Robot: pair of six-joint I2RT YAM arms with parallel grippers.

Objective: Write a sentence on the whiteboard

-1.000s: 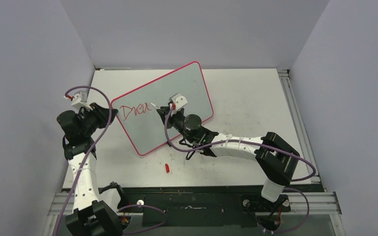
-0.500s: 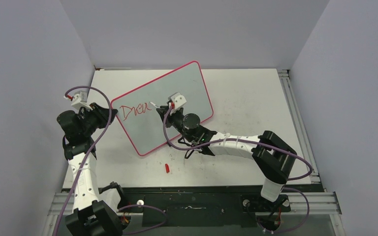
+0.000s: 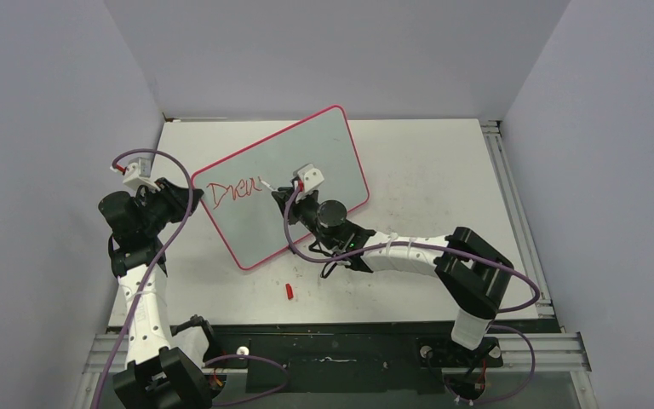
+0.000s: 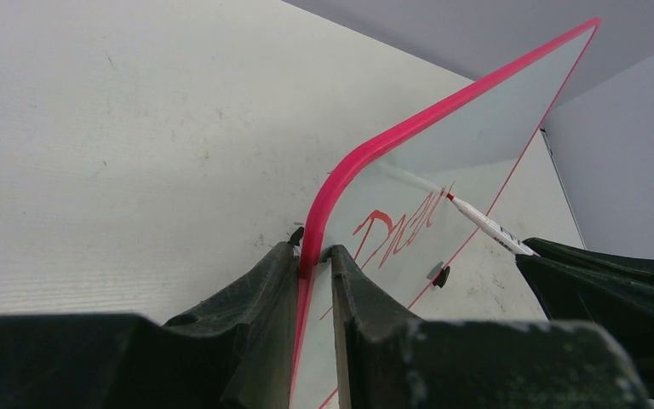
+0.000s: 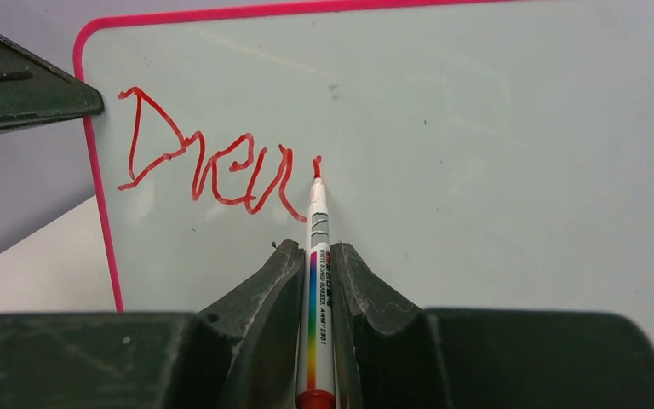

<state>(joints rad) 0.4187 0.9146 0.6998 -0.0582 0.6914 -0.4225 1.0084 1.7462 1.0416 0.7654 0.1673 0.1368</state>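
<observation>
The whiteboard (image 3: 294, 175) has a pale grey-white face and a red-pink rim, and stands tilted on the table. Red writing (image 3: 232, 192) sits near its left end. My left gripper (image 3: 180, 189) is shut on the board's left rim (image 4: 328, 213). My right gripper (image 3: 288, 194) is shut on a white marker (image 5: 316, 281) with a rainbow stripe. The marker's red tip (image 5: 317, 170) touches the board just right of the written letters (image 5: 204, 166), at a short new stroke. The marker also shows in the left wrist view (image 4: 485, 226).
A small red marker cap (image 3: 289, 291) lies on the white table (image 3: 426, 170) near the front edge. A black clip foot (image 4: 442, 275) shows under the board's lower edge. Grey walls close in the table on three sides.
The right gripper has kept the marker in nearly the same place on the board, at the start of a new stroke after the letters. The left arm and board have not moved.
</observation>
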